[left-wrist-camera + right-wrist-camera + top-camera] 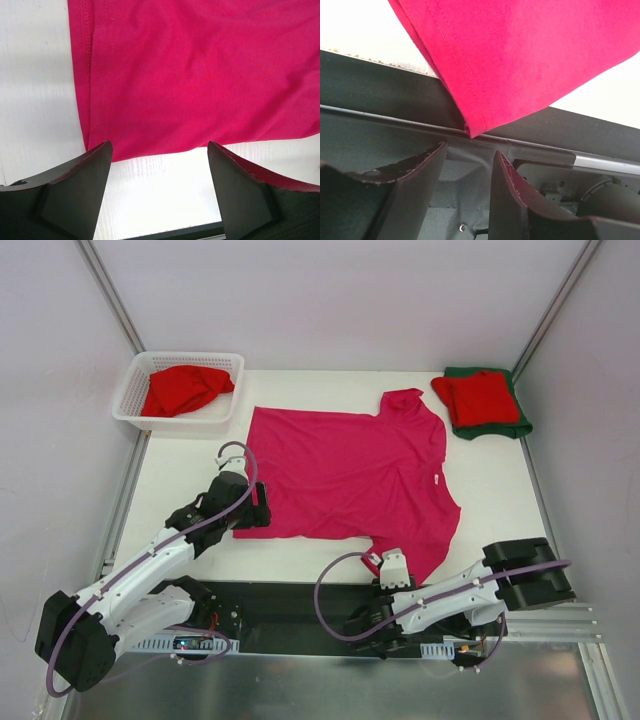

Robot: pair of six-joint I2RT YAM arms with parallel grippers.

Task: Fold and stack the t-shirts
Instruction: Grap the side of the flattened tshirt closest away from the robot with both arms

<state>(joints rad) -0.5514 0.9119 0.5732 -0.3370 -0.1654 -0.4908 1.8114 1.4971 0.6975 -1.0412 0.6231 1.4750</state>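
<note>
The magenta t-shirt (345,475) is spread flat; the left gripper (159,150) is held open at its near-left corner, the right gripper (470,150) open and empty by its near sleeve.

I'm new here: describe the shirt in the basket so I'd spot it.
At the table's far left corner sits a white basket. The red shirt lies crumpled inside; the other red one is folded, far right, on a green shirt.

Lab bench (200,552), white enclosure walls (330,300), metal rails (108,288)
</note>
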